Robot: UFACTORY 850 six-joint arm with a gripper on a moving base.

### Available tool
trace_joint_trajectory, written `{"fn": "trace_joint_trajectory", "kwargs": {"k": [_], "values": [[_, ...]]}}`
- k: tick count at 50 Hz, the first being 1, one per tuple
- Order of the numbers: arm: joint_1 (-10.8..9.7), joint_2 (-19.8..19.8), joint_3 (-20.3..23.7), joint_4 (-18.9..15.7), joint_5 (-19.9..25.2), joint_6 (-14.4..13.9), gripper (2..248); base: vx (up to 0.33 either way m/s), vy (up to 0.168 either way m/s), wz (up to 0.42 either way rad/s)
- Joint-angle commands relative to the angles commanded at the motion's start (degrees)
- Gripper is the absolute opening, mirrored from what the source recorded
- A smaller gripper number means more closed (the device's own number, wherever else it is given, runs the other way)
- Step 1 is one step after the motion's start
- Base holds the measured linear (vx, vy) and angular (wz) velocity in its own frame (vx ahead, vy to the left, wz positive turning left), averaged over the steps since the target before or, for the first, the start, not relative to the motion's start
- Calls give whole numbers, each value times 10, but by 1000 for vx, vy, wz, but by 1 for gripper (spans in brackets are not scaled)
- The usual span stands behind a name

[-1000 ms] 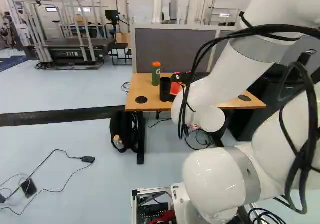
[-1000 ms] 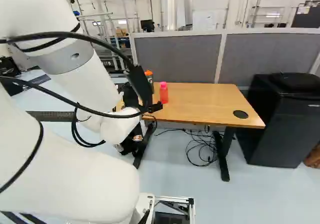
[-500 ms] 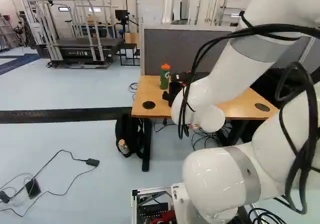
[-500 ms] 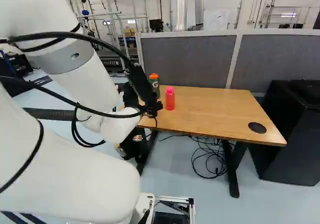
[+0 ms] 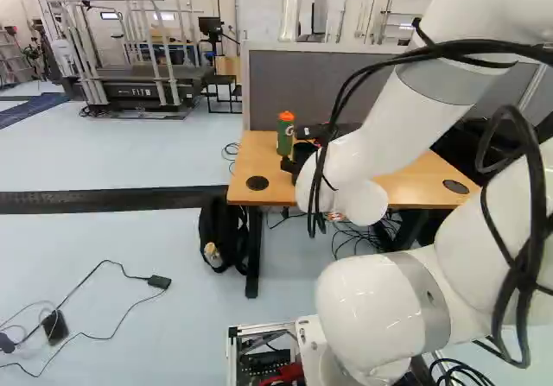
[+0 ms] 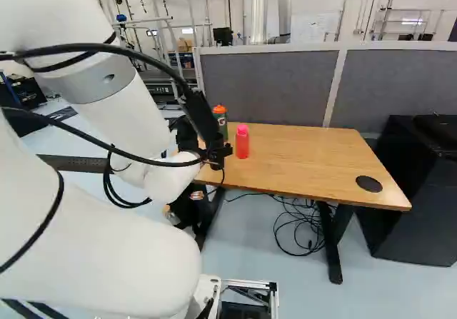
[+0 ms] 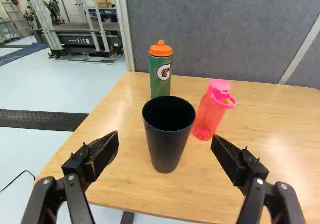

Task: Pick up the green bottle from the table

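- Since a few moments ago my base (image 5: 251, 329) has moved: bench (image 6: 307, 151), partition (image 6: 275, 83) and floor things sit farther right in both base views, and the bench looms larger in the right one.
- My arm (image 5: 371, 144) holds the same pose against the joint at its foot, but it now hides the pink bottle (image 6: 243, 142) from the left base view.
- Bottles and cup have kept their places on the bench.
- My pincer (image 6: 223, 152) is released, its two fingers (image 7: 102, 151) spread wide apart.
- Seen from the wrist, the black cup (image 7: 168, 139) stands upright ahead of my pincer (image 7: 165, 140), in line with the gap.
- The green bottle (image 7: 160, 83) stands upright beyond that cup, orange cap (image 7: 160, 48) on, close to the partition and near one end of the bench.
- The pink bottle stands just beside the cup, upright in the right base view.
- A round black disc (image 6: 369, 183) is set in the bench toward its other end.
- Under the bench I see cables (image 6: 300, 226) and a black bag (image 5: 223, 235); a dark cabinet (image 6: 414, 190) stands beside it, at the right of the right base view.
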Motion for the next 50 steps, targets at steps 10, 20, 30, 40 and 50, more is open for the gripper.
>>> {"fn": "trace_joint_trajectory", "kwargs": {"k": [10, 20, 30, 40, 50], "values": [[0, -2, -15, 0, 0, 0, 247, 0, 0, 0], [0, -7, -35, 0, 0, 0, 247, 0, 0, 0], [0, -23, -63, 0, 0, 0, 247, 0, 0, 0], [0, -42, -93, 0, 0, 0, 247, 0, 0, 0], [0, -61, -125, 0, -13, 0, 247, 0, 0, 0]]}}
